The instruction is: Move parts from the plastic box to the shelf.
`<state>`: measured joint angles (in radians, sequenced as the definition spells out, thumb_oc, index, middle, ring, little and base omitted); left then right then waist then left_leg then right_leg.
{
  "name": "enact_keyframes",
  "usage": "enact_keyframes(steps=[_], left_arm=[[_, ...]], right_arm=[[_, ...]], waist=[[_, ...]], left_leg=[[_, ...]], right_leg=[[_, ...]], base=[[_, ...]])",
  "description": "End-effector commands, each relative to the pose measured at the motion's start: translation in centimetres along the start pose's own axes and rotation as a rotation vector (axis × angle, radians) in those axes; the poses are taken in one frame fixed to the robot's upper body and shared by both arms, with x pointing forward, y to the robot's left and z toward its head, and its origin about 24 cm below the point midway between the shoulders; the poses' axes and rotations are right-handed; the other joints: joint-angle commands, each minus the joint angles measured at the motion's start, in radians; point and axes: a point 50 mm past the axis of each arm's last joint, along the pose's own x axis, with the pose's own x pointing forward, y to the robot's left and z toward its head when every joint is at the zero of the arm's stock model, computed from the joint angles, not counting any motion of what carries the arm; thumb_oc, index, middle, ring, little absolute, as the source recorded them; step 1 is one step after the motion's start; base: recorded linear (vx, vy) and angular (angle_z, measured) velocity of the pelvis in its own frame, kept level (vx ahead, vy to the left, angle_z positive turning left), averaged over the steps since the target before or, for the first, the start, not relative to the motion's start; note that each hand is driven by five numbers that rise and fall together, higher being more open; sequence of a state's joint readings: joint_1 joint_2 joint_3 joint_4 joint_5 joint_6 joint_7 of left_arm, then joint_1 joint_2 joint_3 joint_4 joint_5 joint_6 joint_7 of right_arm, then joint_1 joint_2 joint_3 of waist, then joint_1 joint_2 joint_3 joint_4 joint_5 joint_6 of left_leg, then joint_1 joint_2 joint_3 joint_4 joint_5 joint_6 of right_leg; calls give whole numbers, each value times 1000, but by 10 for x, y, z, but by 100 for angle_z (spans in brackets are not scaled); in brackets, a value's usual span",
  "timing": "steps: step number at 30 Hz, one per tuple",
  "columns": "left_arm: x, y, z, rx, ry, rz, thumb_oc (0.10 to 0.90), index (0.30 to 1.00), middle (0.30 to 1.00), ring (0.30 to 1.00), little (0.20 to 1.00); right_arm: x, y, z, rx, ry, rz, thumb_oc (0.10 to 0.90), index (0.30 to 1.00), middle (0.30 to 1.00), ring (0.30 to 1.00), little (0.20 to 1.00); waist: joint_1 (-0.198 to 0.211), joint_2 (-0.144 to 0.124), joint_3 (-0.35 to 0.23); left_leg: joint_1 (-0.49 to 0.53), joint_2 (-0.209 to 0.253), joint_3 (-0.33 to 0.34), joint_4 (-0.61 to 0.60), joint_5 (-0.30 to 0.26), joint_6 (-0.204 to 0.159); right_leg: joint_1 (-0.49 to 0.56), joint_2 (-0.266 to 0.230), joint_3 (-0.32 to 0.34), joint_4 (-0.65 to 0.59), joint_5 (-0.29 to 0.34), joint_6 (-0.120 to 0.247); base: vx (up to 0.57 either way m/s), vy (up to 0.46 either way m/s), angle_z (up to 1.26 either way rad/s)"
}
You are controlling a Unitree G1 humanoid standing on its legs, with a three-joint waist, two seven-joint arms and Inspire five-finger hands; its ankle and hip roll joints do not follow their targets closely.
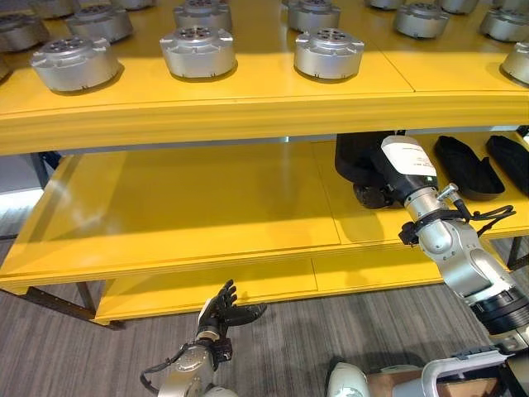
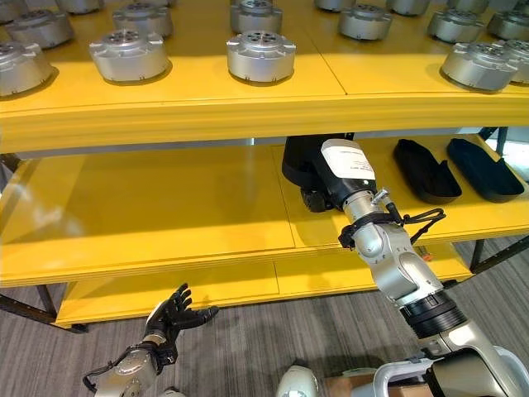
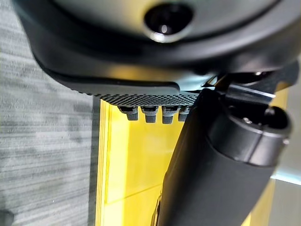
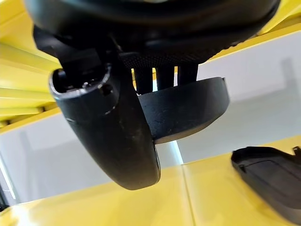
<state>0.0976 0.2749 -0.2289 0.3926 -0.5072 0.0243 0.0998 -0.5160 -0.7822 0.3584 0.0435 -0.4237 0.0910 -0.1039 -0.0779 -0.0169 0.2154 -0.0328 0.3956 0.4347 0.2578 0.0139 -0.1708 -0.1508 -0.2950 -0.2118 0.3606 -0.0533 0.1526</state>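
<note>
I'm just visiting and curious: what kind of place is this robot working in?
Probably a factory storeroom or parts-assembly area. A long yellow shelf rack holds rows of round silver metal motor-like parts on top and black moulded plastic shells on the middle shelf, where the right hand holds another black part.

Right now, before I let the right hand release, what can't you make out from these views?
- Right hand: in both eye views the black part and the hand itself hide its fingers.
- Black part: held between thumb and fingers in the right wrist view; whether it touches the middle shelf cannot be told.
- Black parts already placed: the rightmost is cut off by the left eye view's edge but whole in the right eye view.
- Left hand: open, low, holding nothing.
</note>
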Motion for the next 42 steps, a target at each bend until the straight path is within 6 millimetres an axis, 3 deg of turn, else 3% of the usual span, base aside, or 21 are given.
enact_keyframes(steps=[1,11,20,42], left_arm=[[2,0,36,24,-159,-45,900,1000,1000,1000,1000],[1,-2,34,17,-157,-52,900,1000,1000,1000,1000],[3,-2,43,21,-192,-54,900,1000,1000,1000,1000],[3,6,62,20,-261,-53,900,1000,1000,1000,1000]], right_arm=[[13,-64,34,33,-166,-331,400,300,300,300,300],[15,-65,39,35,-184,-337,400,300,300,300,300],[35,-79,43,-93,-193,-337,400,300,300,300,300],[57,-108,52,-290,-206,-361,400,300,300,300,300]], waist=[[24,-31,-74],[26,-28,-70],[49,-30,-37],[102,-19,48]], left_leg=[[12,71,-11,71,19,-5],[19,71,-2,61,22,-10],[-13,75,-16,68,19,-12],[-133,70,-67,77,32,-12]], right_leg=[[55,-54,7,-43,17,20],[49,-55,11,-39,17,22],[30,-57,4,-28,17,21],[-50,-64,-19,-2,23,19]], base=[[0,0,0],[0,0,0],[0,0,0],[-12,-3,5]])
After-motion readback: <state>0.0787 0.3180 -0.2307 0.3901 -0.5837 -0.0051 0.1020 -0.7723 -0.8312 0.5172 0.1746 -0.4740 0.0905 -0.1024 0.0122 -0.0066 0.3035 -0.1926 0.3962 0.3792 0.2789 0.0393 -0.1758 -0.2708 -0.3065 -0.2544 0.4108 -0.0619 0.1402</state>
